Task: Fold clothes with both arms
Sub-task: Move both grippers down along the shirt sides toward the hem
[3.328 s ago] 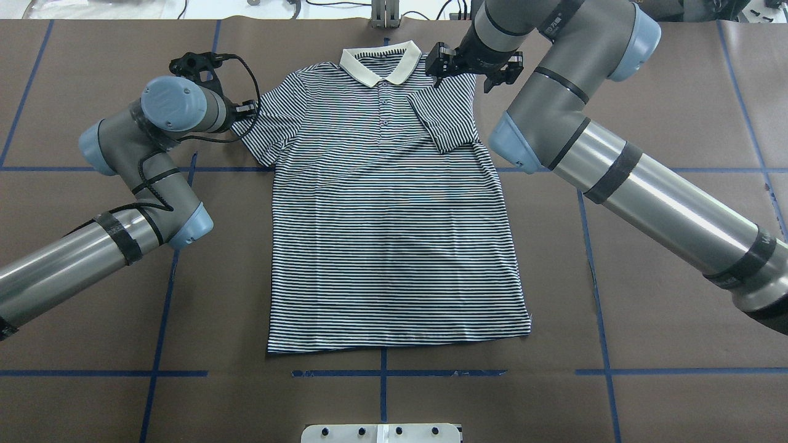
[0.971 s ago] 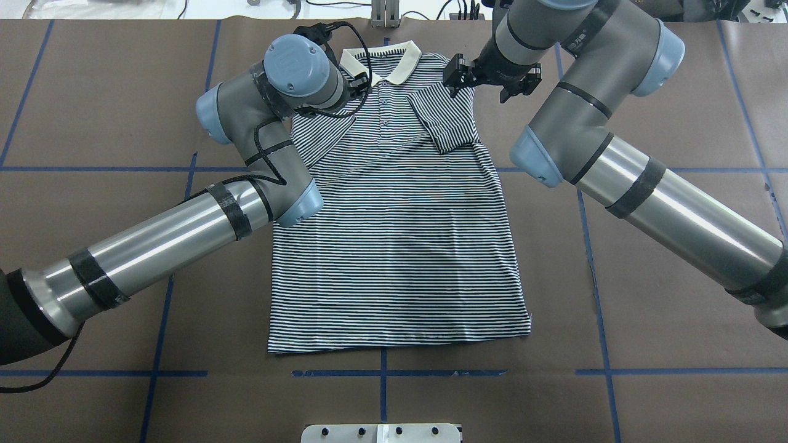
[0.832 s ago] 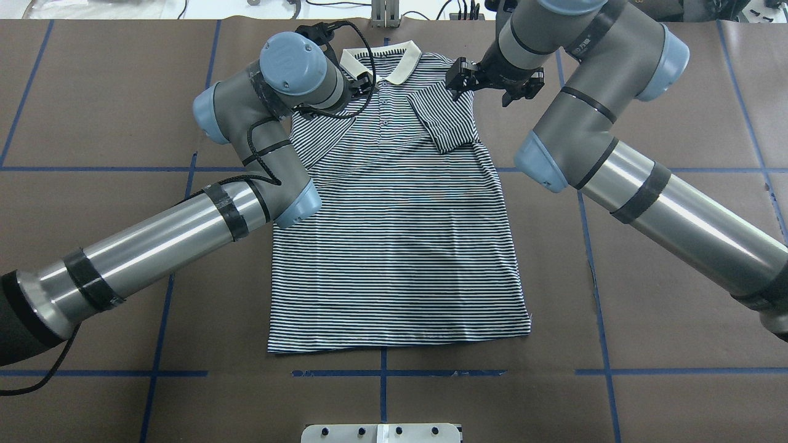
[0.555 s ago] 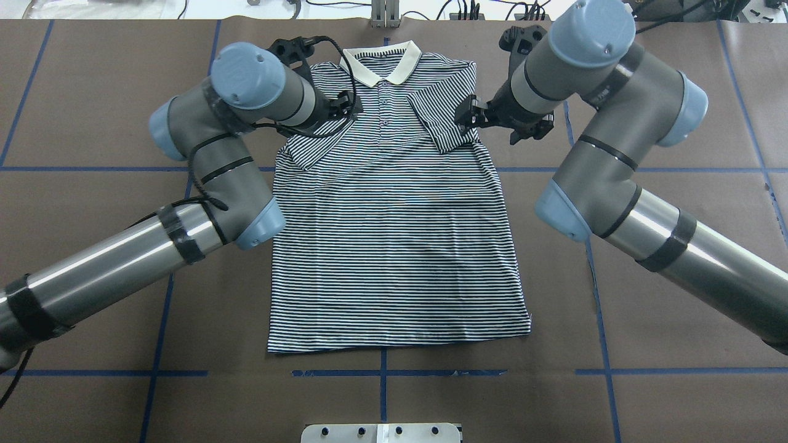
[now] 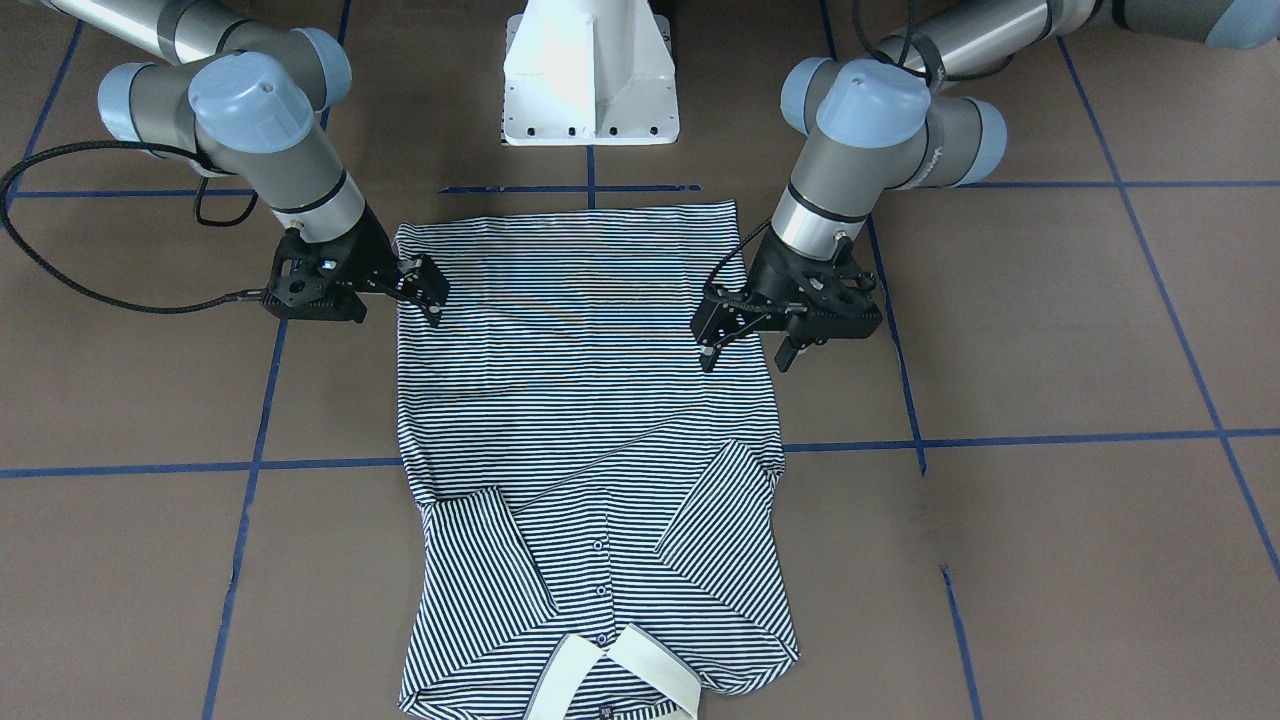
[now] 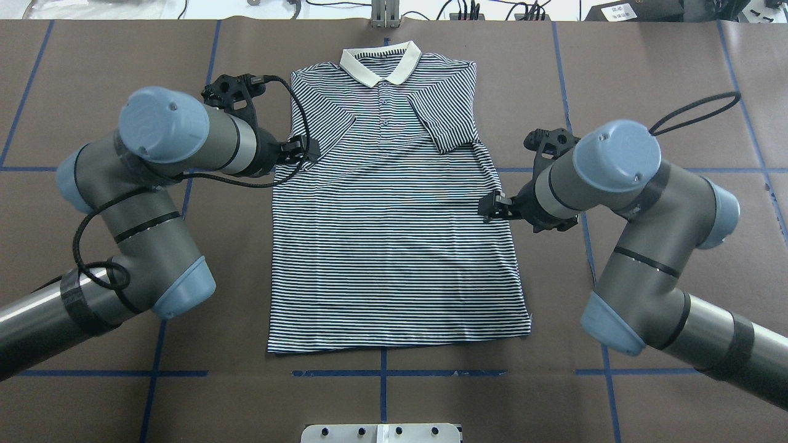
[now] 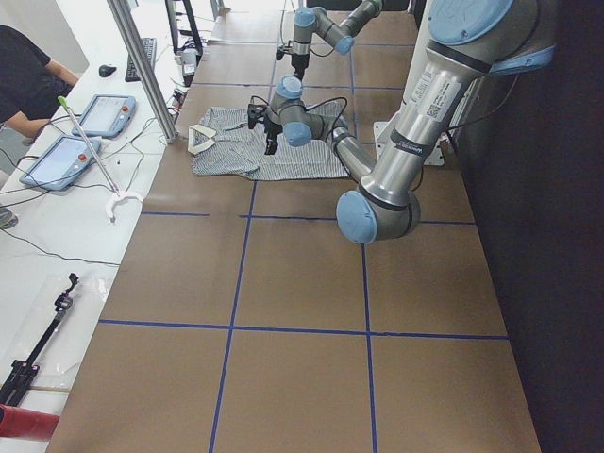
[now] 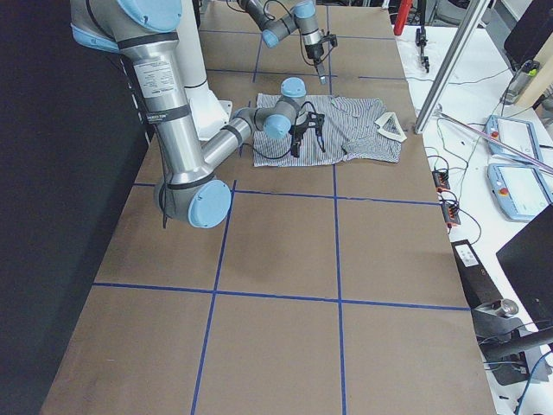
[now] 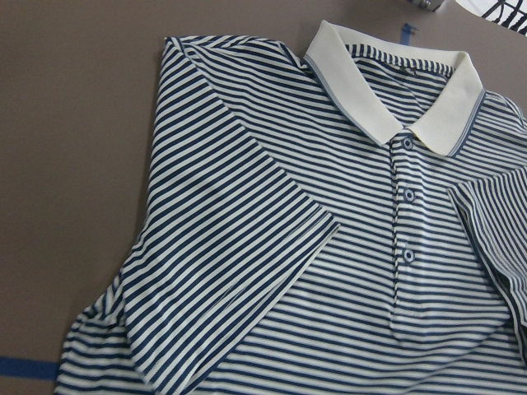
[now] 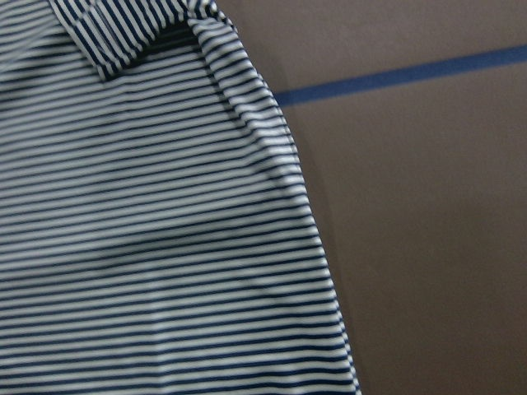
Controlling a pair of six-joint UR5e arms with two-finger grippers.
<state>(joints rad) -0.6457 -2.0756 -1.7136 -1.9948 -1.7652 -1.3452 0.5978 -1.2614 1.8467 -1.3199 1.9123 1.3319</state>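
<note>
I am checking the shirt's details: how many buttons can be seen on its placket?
3, in a row down the placket of the polo shirt: top button just under the collar, middle button, lowest button. The collar may hide another.

Shirt (image 6: 394,246) on table (image 6: 646,74) btwn L arm (image 6: 184,132), R arm (image 6: 615,166) (collar (image 6: 381,63) far)

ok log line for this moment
shirt: flat, both sleeves folded in | left claw: open, empty, at shirt edge | right claw: open, empty, at opposite edge
</note>
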